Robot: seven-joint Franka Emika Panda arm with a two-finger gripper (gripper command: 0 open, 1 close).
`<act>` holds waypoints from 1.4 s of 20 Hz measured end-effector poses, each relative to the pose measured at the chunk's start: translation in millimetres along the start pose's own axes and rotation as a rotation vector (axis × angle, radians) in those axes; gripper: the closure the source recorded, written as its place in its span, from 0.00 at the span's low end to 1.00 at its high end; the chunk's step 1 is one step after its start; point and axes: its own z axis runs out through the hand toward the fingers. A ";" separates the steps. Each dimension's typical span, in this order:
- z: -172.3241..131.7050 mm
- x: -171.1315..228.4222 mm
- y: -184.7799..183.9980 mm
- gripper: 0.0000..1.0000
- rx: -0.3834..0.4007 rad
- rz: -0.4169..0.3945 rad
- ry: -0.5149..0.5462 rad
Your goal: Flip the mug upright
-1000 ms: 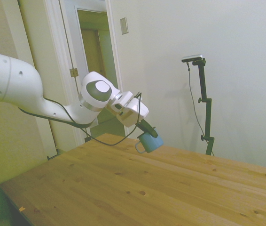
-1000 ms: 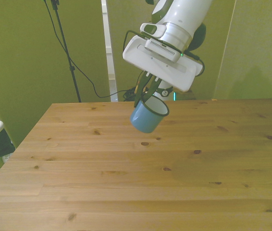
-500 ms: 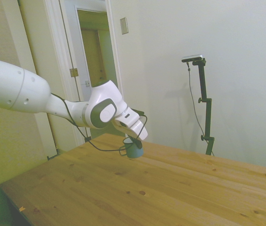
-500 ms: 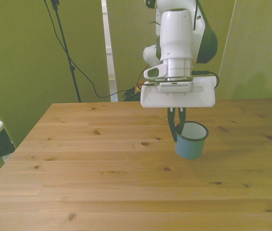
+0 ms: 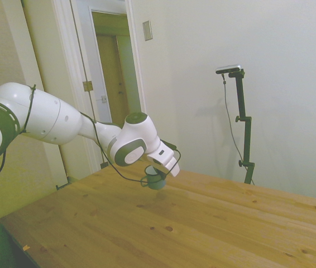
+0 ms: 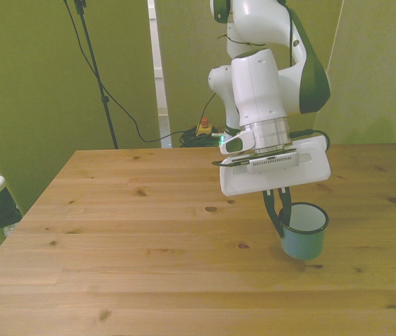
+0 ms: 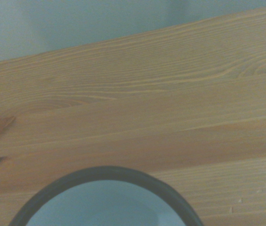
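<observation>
Change: over the last second we see the mug (image 6: 304, 231) go from tilted in the air, mouth angled to the front view's right, to mouth-up and low over the table (image 6: 135, 273), carried toward the front view's right.
Meaning: we judge the flip itself done; what remains is setting down and letting go (we cannot tell whether the base already touches the wood).
Gripper: the gripper (image 6: 278, 213) is closed on the mug's rim wall at the side toward the front view's left.
Mug position: right of the table's middle in the front view, under the wrist.
Mug material: light blue, smooth cylinder with a dark rim and pale inside; it looks enamelled.
Table surface: knotty pine planks with long straight grain, matt and flat.
</observation>
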 end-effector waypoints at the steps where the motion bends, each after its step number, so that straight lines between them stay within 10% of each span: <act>1: 1.4 -0.8 -0.1 1.00 -0.005 -0.006 0.003; 8: 23.4 -10.9 1.6 1.00 -0.050 -0.033 0.023; 9: 25.8 -11.9 2.1 0.00 -0.053 -0.035 0.021; 22: 27.4 -10.8 4.4 0.00 -0.055 -0.033 0.024; 28: -21.2 5.8 3.6 0.00 -0.026 -0.015 0.058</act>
